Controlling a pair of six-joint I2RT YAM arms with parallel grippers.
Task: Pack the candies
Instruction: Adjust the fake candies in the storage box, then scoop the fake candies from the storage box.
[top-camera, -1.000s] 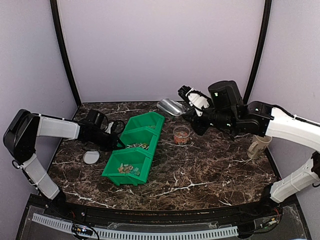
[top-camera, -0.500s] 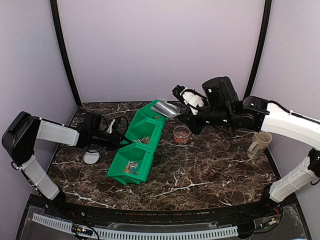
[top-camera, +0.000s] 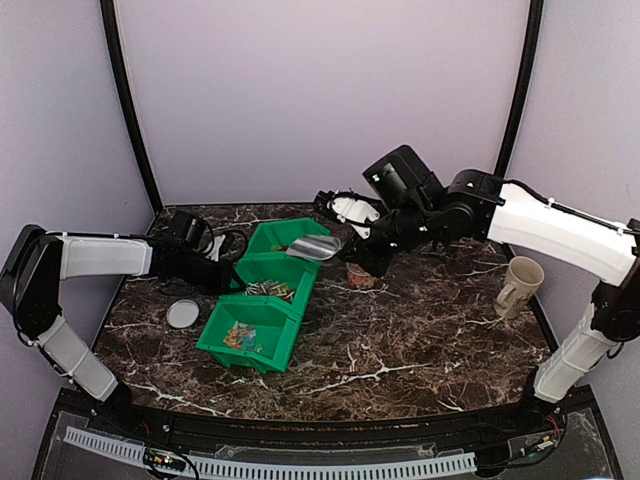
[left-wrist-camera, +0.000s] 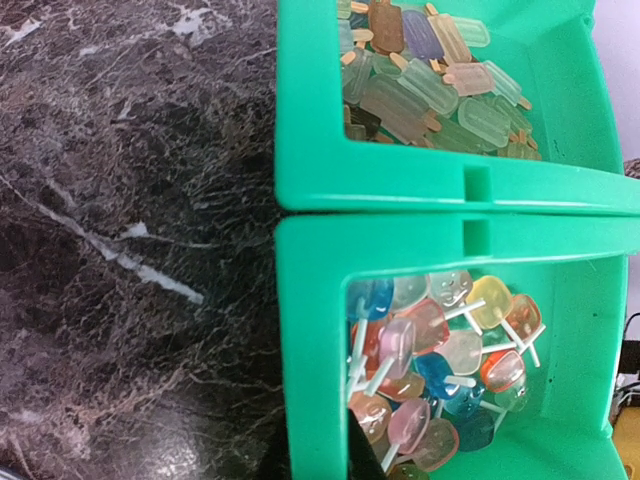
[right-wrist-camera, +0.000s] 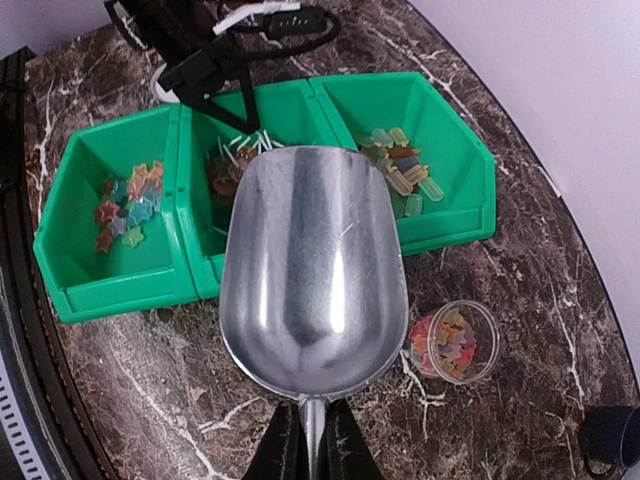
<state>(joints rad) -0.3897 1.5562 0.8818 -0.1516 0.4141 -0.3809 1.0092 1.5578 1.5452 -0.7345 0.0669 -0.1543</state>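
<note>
— Shifted in the last second: the small loose candies in mixed colours rode along as the green three-compartment plastic bin turned and settled flat. Meanwhile the shiny metal scoop swung in over its far half.

— Anything in the scoop?

— Empty, from what I see. My right tool is clamped on its handle. My left tool is pinched narrow on the bin's left rim. More candies sit in the small clear round jar, just beside the bin on the dark marble bench.

— Meaning?

— I judge another dig into the bin comes next. The jar looks only part full.
</note>
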